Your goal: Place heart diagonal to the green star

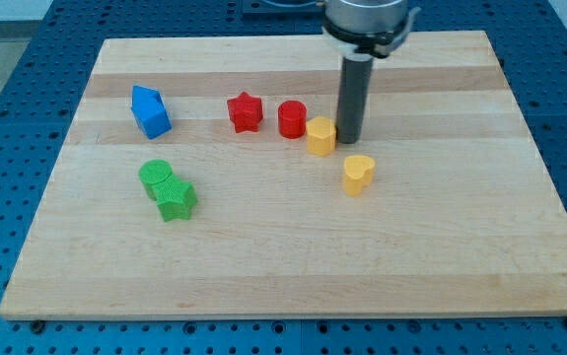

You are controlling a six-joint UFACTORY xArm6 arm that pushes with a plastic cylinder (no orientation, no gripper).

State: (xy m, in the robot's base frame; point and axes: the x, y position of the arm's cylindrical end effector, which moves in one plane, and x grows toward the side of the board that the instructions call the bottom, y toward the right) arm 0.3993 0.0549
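The yellow heart lies right of the board's middle. The green star lies at the lower left, touching a green cylinder just above and left of it. My tip rests on the board right beside a yellow hexagon-like block, on its right side, and just above the yellow heart. The heart is far to the right of the green star, slightly higher in the view.
A red cylinder sits just left of the yellow block, with a red star left of that. A blue block lies at the upper left. The wooden board is bordered by a blue perforated table.
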